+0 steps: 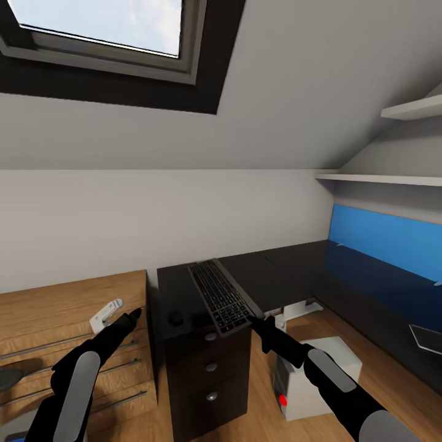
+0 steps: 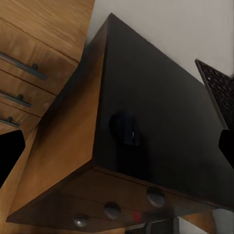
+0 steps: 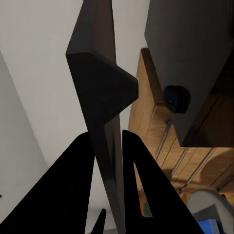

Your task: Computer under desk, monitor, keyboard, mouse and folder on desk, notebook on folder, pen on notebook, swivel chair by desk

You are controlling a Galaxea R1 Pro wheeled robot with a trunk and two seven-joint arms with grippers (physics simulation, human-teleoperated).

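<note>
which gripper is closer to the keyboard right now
Right. The right gripper is at the keyboard's near corner, its fingers closed on the edge. The left gripper hovers off to the side, over the wooden dresser.

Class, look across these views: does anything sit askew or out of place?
Yes. The keyboard is held at an angle in the air above the black desk, its near end past the desk's front edge. The right gripper pinches that end. The mouse sits on the desk, above the drawers.
</note>
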